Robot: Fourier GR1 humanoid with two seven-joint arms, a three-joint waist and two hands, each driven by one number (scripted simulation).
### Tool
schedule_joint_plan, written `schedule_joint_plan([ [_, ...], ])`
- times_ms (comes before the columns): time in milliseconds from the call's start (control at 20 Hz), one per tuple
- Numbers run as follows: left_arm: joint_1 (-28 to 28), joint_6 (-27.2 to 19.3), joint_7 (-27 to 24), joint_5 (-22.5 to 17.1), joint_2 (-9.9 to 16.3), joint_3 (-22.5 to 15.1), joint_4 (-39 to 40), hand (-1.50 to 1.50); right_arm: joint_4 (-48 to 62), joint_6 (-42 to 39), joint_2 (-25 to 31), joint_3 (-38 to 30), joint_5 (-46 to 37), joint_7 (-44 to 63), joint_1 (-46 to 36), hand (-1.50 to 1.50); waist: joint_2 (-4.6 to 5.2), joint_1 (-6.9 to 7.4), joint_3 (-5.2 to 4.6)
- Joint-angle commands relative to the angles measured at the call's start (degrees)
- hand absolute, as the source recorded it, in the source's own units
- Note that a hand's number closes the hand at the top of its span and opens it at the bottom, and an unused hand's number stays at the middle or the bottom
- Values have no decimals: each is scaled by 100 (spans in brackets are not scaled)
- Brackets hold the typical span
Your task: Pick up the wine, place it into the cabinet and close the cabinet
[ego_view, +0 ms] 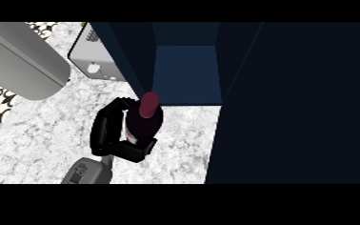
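The marble counter [49, 138] is carrying an open cabinet [184, 74]. The left hand [105, 131] is curling around the wine [144, 121] at mid-body; glass, likely heavy, slippery, fragile.

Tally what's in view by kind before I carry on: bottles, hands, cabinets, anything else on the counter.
Wine bottles: 1, wine bottle, held upright
Hands: 1, left hand, curled round it
Cabinets: 1, dark blue cabinet, door open
Other items: 2, white appliance, grey cylinder
Total: 5

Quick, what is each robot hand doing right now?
Left robot hand: closed round the wine, holding it upright in front of the open cabinet.
Right robot hand: not in view.
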State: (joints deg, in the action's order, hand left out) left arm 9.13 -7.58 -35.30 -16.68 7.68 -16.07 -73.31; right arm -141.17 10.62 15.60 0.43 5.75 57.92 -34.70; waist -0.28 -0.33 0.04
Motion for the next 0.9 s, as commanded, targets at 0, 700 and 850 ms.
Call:
schedule_joint_plan([
  [0,123,-219,745,44,-186,-225,-879,150,-430,67,19,18,254,443,-83,-150,-6,30,-3],
  [700,2003,-1985,2989,352,-763,-529,-1177,150,-126,-23,-79,26,290,152,-23,-150,21,-19,-5],
  [850,2276,-1913,3316,203,-764,-144,-923,150,-649,25,112,-262,476,655,-57,-150,11,-63,-5],
])
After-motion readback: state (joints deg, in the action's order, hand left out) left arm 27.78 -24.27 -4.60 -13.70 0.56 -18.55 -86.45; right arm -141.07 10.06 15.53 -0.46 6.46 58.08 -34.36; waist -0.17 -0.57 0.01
